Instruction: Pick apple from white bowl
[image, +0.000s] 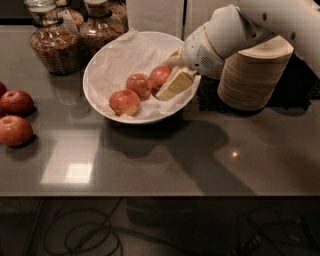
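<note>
The gripper (168, 74) is low inside the white bowl (87, 82), at its right side, and its arm enters from the right. The apple (158, 75), the rightmost of three in the bowl, seems to sit between the two fingers (176, 84). I cannot tell if they touch the apple or hold it.

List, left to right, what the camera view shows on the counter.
loose red apples → glass jar → white bowl → tool, inside the bowl's right side → stack of disposable bowls
</note>
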